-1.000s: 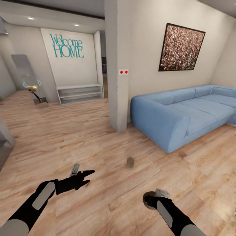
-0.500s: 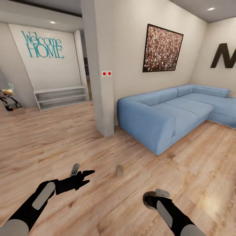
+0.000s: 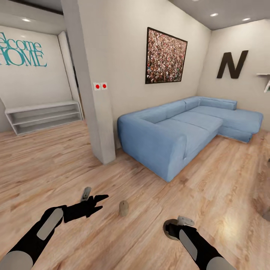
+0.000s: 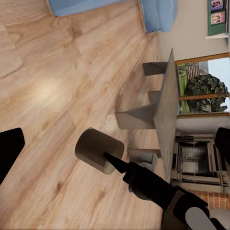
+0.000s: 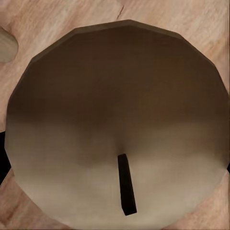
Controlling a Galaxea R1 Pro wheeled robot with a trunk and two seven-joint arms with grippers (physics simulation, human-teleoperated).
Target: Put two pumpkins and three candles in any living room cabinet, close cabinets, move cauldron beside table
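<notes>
Left gripper [image 3: 98, 199]: hovering over the wood floor [image 3: 56, 165], fingers spread, gripping nothing.
Short tan cylindrical candle [image 3: 123, 208]: standing just beyond those fingertips.
Right gripper [image 3: 179, 224]: clamping a 2nd tan candle [image 5: 117, 129], dark wick [image 5: 125, 184] showing.

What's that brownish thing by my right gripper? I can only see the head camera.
Observer: It's a candle. The right wrist view looks straight onto its round tan top, with a dark wick.
Operator: Am I holding it?
Observer: It looks so. In the left wrist view a fingertip of the right gripper lies across the candle's side.
Operator: Is there a table anywhere?
Observer: Yes. The left wrist view shows a grey table standing near a fireplace.
</notes>
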